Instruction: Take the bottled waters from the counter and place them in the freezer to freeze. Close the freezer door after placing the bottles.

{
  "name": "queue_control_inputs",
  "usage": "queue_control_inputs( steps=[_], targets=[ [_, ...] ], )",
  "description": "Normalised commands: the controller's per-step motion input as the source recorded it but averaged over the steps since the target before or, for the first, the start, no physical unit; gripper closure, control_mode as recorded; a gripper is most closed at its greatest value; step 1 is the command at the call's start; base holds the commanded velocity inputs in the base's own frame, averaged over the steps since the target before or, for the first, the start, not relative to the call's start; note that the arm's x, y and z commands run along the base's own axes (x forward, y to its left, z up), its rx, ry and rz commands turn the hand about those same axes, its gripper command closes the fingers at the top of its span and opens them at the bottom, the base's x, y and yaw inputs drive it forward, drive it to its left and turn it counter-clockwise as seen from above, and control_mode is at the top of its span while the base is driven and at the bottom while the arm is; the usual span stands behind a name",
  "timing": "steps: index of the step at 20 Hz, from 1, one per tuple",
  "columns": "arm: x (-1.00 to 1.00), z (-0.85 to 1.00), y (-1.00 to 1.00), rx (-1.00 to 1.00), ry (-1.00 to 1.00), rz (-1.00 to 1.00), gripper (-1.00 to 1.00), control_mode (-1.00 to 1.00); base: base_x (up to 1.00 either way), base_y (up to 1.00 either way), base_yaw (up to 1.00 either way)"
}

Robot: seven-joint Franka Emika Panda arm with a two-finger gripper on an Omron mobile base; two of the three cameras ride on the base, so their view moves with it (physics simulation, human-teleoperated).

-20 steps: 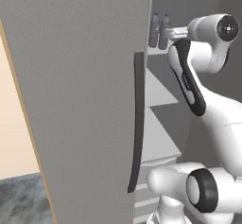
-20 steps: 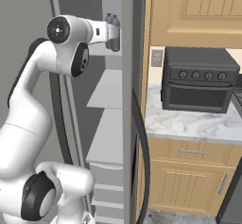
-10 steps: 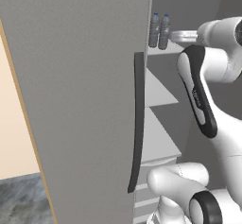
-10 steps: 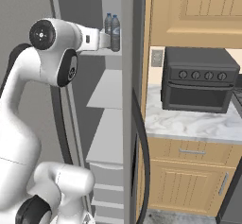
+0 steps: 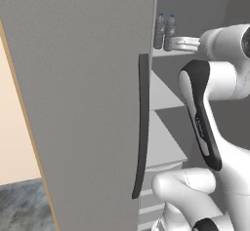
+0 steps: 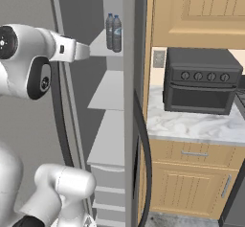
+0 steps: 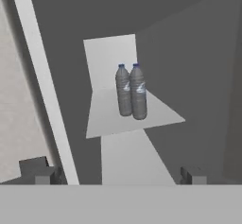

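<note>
Bottled waters (image 7: 131,97), both upright and touching side by side, stand on the top shelf (image 7: 118,119) inside the freezer (image 6: 103,101). Gripper (image 7: 118,175) is spread wide, empty, in front of the shelf and apart from the bottles. Freezer door (image 5: 83,103) stands open. Toaster oven (image 6: 201,87) sits on the surface (image 6: 191,125).

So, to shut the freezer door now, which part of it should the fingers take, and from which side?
Probably the long dark bar handle on the freezer door. It stands upright and proud of the flat panel, so open fingers could close across it near mid-height, coming from the door's outer face, then push toward the shelves.
</note>
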Motion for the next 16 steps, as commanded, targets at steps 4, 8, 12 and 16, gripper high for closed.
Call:
queue_control_inputs(
  steps=[4,8,12,16],
  targets=[
    [-0.44,0.0,0.1,0.0,0.16,0.0,-1.0,-1.0,0.0,0.0,0.0],
    [-0.43,0.0,0.0,0.0,0.2,0.0,-1.0,-1.0,0.0,0.0,0.0],
    [-0.37,-0.04,0.0,0.0,0.22,0.0,-1.0,-1.0,0.0,0.0,0.0],
    [-0.26,-0.44,0.0,0.0,0.21,0.0,-1.0,-1.0,0.0,0.0,0.0]
  ],
)
